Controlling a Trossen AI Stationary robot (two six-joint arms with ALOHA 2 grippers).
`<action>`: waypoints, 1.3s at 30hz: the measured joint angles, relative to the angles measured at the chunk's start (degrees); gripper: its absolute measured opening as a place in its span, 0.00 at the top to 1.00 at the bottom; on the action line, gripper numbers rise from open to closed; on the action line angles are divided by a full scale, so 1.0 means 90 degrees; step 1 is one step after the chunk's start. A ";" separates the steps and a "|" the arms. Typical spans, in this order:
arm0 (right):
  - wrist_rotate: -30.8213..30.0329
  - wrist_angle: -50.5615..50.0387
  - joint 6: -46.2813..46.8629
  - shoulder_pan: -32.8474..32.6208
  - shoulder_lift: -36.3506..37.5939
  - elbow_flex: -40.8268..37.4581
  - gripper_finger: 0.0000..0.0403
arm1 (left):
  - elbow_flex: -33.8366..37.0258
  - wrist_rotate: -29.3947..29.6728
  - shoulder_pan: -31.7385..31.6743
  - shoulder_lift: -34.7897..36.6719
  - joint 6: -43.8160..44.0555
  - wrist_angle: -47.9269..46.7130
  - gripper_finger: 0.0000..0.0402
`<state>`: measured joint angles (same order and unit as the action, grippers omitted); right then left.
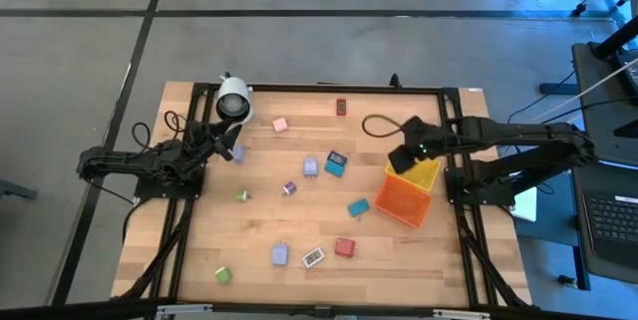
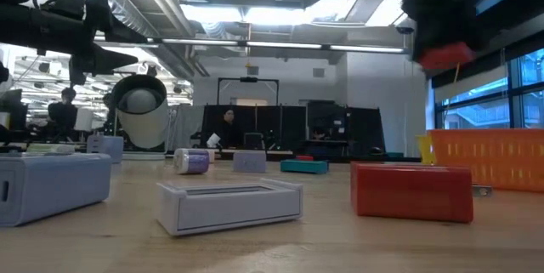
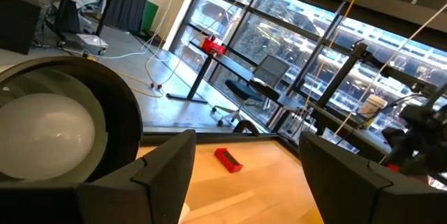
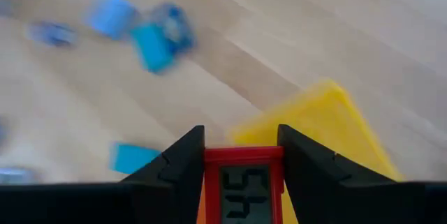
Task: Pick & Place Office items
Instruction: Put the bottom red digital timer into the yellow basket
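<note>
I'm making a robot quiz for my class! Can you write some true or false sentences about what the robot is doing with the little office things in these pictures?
1. The right hand holds a red item with a number display. True.
2. The right hand hangs over the white cylinder. False: it is above the yellow bin, beside the orange bin.
3. The left hand is closed on a green block. False: its fingers are apart with nothing between them.
4. The left hand is next to the white cylinder. True.
5. A small red piece lies near the table's far edge. True.
</note>
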<state>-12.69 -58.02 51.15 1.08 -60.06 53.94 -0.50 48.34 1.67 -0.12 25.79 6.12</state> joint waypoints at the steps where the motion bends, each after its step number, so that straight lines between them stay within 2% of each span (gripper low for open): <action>1: -0.0122 -0.0263 0.0132 -0.0041 -0.0012 -0.0040 0.60 | 0.0001 -0.0002 -0.0001 0.0000 -0.0001 -0.0008 0.37; 5: -0.0438 -0.0688 0.0596 -0.0073 -0.0037 -0.0401 0.59 | 0.0001 -0.0003 0.0000 0.0000 -0.0001 -0.0009 0.37; 13: -0.0302 -0.0122 0.1310 0.0109 -0.0040 -0.1779 0.59 | 0.0000 -0.0003 -0.0001 -0.0002 -0.0001 -0.0011 0.37; 20: -0.0461 0.0695 0.2151 0.0112 -0.0041 -0.2605 0.59 | 0.0001 -0.0001 -0.0002 -0.0002 -0.0001 -0.0011 0.37; 30: -0.0855 0.1201 0.2389 0.0108 -0.0040 -0.2944 0.58 | 0.0001 -0.0001 0.0000 -0.0002 -0.0001 -0.0011 0.37; 39: -0.1044 0.1204 0.2177 0.0108 -0.0038 -0.2944 0.47 | 0.0000 -0.0002 0.0000 -0.0002 -0.0001 -0.0011 0.37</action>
<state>-22.09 -47.18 70.74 2.04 -60.40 27.44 -0.50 48.33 1.67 -0.14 25.78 6.02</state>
